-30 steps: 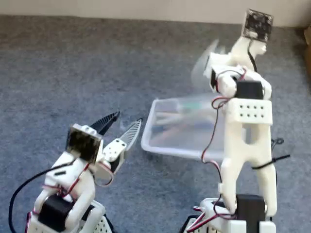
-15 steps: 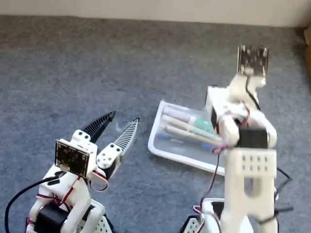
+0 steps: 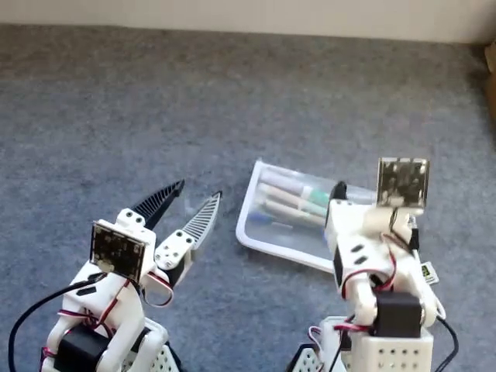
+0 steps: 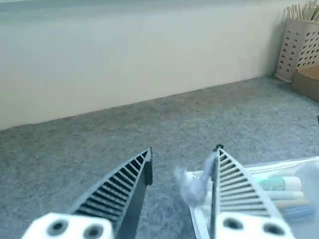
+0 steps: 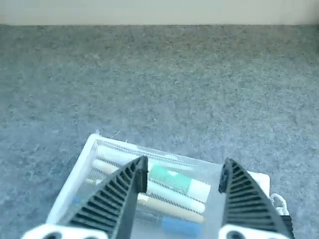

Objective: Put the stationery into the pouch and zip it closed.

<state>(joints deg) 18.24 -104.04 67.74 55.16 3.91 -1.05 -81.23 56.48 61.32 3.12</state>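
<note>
The grey carpeted table [image 3: 116,101] spreads under both of my arms, and a pale wall [image 4: 124,64] runs along its far edge. The clear pouch [image 3: 254,232] lies flat on the carpet in front of my right arm, turned at a slight angle, with the stationery inside it. I cannot tell whether its zip is shut. My right gripper [image 5: 185,162] hangs above the pouch, its two ribbed fingers spread wide with nothing between them, and they do not touch the plastic. My left gripper [image 3: 201,189] sits over bare carpet just beside the pouch's near end, apart from it, its fingers likewise parted and holding nothing. A perforated holder full of sticks [image 4: 299,50] stands by the wall with a cardboard box [image 4: 309,82] next to it. Through the plastic I see a green-banded marker [image 5: 169,175], a cream pen [image 5: 164,206] beside it, and a blue item [image 5: 174,226] nearest me.
</note>
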